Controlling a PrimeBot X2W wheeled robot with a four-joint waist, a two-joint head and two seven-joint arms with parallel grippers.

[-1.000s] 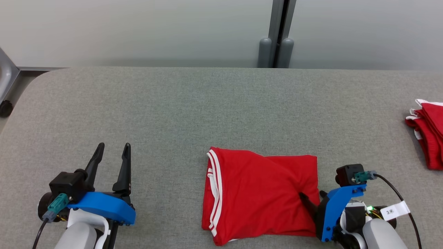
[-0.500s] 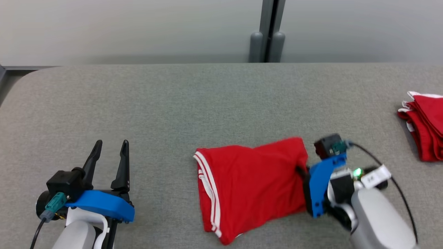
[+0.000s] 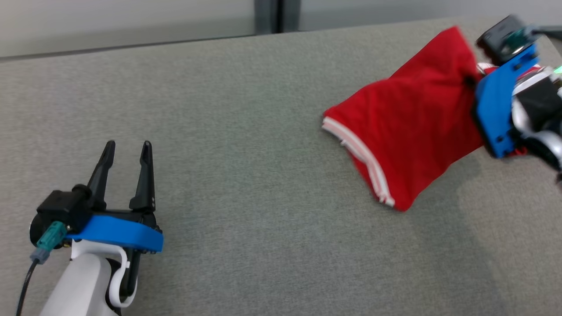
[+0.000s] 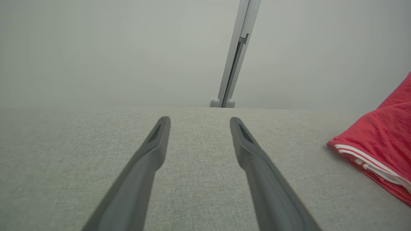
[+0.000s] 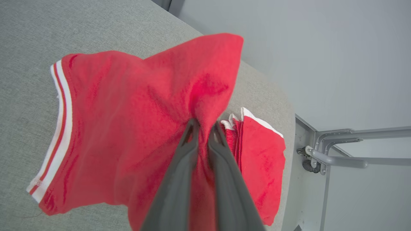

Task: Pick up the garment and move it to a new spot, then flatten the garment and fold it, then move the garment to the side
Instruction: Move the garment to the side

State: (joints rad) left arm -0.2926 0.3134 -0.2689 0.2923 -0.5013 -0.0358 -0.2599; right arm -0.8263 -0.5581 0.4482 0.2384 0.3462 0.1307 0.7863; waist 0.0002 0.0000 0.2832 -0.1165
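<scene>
The garment (image 3: 412, 131), a folded red shirt with white-and-red striped trim, hangs lifted off the grey table at the upper right of the head view. My right gripper (image 3: 470, 81) is shut on its right edge, the cloth bunched between the fingers (image 5: 189, 134). The garment (image 5: 128, 134) droops to the left of the grip in the right wrist view, its trimmed end lowest. My left gripper (image 3: 127, 151) stands open at the lower left with nothing between its fingers (image 4: 154, 150). The garment's trimmed corner (image 4: 379, 154) shows at the left wrist view's right edge.
Red shorts with white stripes (image 5: 257, 150) lie near the table's corner, just beyond my right fingers. A metal frame with a castor (image 5: 321, 154) stands past that corner. The grey padded table (image 3: 246, 131) stretches wide between the two grippers. A pale wall with a post (image 4: 234, 57) backs it.
My right gripper closed on the garment's right edge, lifted it and carried it up and to the right. The head camera swung too. The left gripper stayed open but moved too.
</scene>
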